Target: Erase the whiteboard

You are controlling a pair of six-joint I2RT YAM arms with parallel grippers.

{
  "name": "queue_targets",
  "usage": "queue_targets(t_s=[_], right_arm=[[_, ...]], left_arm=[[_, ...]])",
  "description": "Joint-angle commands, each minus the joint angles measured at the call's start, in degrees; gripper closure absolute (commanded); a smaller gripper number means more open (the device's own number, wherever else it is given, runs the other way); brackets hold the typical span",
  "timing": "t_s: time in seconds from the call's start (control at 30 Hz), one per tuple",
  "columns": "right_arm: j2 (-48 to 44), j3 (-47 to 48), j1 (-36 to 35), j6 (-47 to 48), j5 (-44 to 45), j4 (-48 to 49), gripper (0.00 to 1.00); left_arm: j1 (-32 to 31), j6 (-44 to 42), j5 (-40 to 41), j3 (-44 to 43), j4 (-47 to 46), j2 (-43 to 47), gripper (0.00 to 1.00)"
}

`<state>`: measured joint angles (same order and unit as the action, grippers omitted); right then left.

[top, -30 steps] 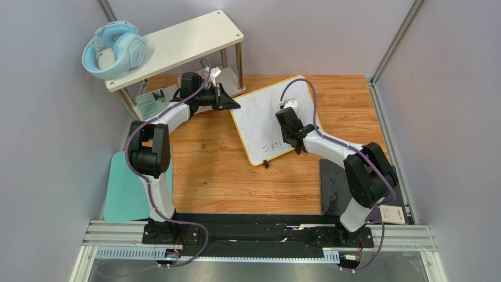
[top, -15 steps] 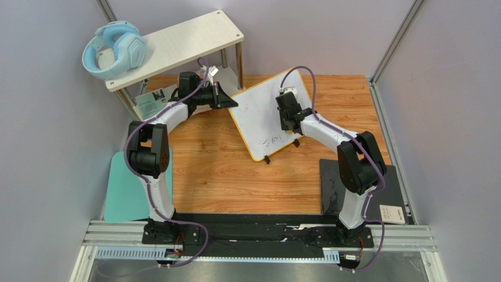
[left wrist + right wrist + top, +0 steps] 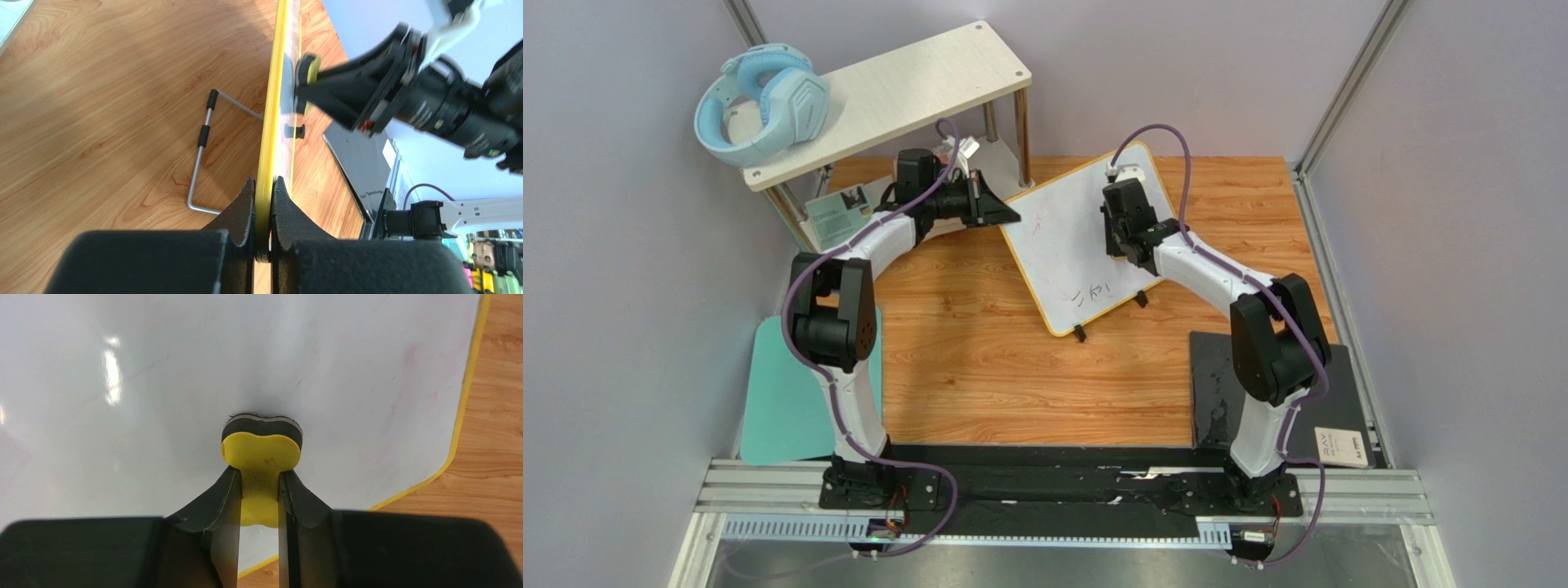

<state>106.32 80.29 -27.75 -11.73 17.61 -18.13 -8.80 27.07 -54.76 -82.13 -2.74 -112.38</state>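
Few dark marks (image 3: 1090, 294) — illegible — low on the whiteboard (image 3: 1063, 239)

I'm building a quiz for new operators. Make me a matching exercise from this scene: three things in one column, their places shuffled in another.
1. left gripper
2. eraser
3. headphones

A. on the shelf
B. clamped on the yellow edge of the whiteboard
C. held by the right gripper, against the whiteboard

Pairs: 1-B, 2-C, 3-A
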Motion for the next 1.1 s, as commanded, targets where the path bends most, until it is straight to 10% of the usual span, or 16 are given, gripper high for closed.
queue_targets(t_s=[0.0, 0.67, 1.07], right_arm=[[-4.4, -7.6, -4.4, 0.2, 1.0, -0.3, 1.0], [-0.8, -7.1, -18.1, 3.7, -5.8, 5.0, 1.0], [-2.8, -14.4, -7.2, -2.3, 6.7, 11.4, 1.0]], left_arm=[[0.1, -10.5, 8.0, -0.7, -1.2, 1.0, 1.0], [0.0, -10.0, 7.6, -0.6, -1.7, 0.8, 1.0], [0.1, -10.3, 7.6, -0.9, -1.2, 0.7, 1.0]])
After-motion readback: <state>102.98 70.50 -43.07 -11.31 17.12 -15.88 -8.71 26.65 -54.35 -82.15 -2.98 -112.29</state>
